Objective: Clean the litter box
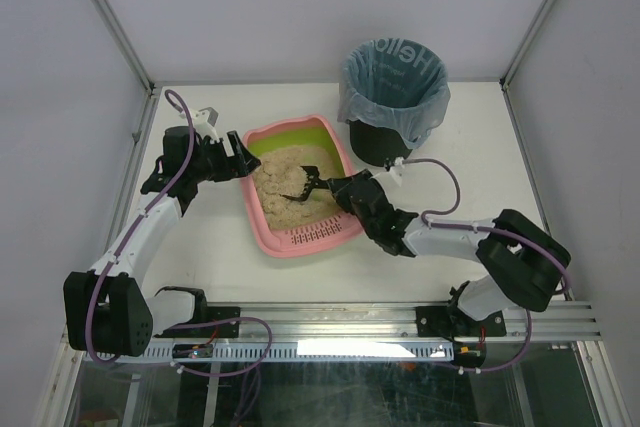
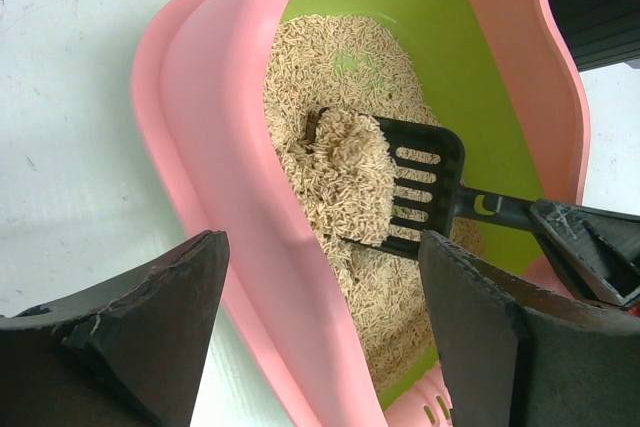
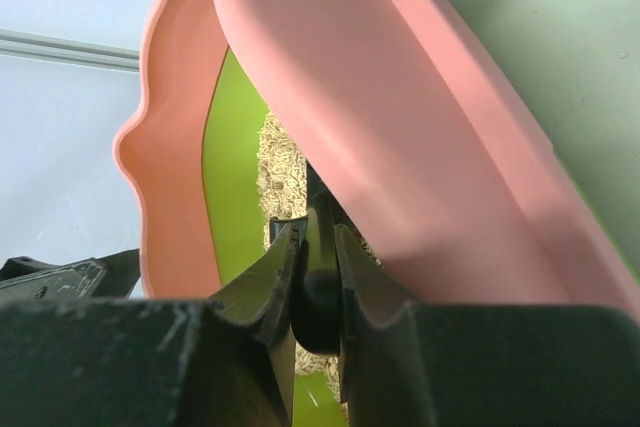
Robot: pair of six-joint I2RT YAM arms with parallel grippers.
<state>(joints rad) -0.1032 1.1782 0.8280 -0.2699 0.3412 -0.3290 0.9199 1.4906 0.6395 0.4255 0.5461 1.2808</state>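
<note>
The scoop [image 2: 415,192] carries a tall heap of litter [image 2: 345,172] piled toward one edge of its blade, over the middle of the litter box [image 1: 296,137]. The heap would likely slide off if the blade tips or is raised with a jerk. Once past the box's right wall it would scatter on the table [image 1: 200,247] before reaching the bin [image 1: 375,142], which stands just off the box's far right corner. Whether a clump hides in the heap cannot be told, so clean litter may go out with it. Nothing pins the box, so a blade catching its wall could drag it.

The box lies on the table between the two arms. The right arm reaches low across the box's right wall, and the right gripper [image 3: 318,237] has its jaws clamped on the scoop's thin handle. The left arm stretches to the box's far left corner. There the left gripper [image 2: 320,317] has its jaws wide apart, one finger outside the pink wall and one over the litter, gripping nothing
</note>
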